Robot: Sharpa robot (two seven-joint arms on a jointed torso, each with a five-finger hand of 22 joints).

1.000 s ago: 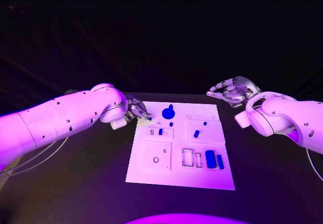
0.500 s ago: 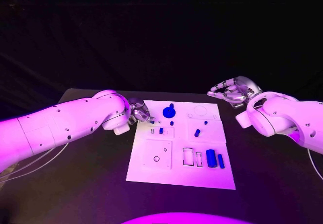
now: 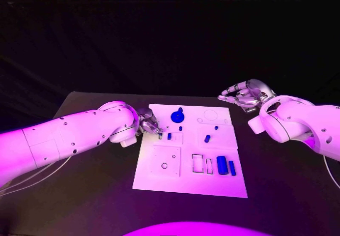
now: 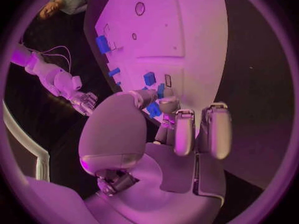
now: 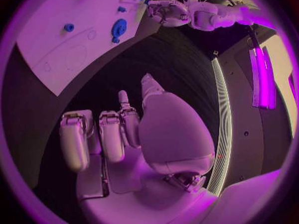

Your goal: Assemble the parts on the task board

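on the black table [image 3: 85, 196] — white task board [image 3: 163, 184], long side running away from the robot, parts spread over its far and right portions.

item: left robot hand [image 3: 149, 121]. position: over the board's left edge, far half, beside a small blue part [image 3: 169, 136] standing by a slot. fingers curled in toward the board; the left wrist view puts fingertips [image 4: 167, 107] close against small blue pieces [image 4: 149, 78], one blue piece right at the tips. whether it is pinched or merely touched — cannot tell. judged reason for the placement: this hand is working a small part into or out of its seat.

item: right robot hand [image 3: 243, 96]. position: off the board's far right corner, raised, well apart from the parts. fingers curled inward, nothing in them in the right wrist view [image 5: 118, 134]. judged reason: parked clear so the left arm has the board.

item: parts at rest. round blue part [image 3: 177, 117] near the far edge; short blue peg [image 3: 207, 140] mid-board; two long blue bars [image 3: 226, 167] lying side by side at the near right, next to empty rectangular recesses.

view differences: head view gives the layout and both arms; left wrist view alone shows the fingertip contact zone; right wrist view shows the idle palm and, beyond it, the left robot hand at the board's edge.
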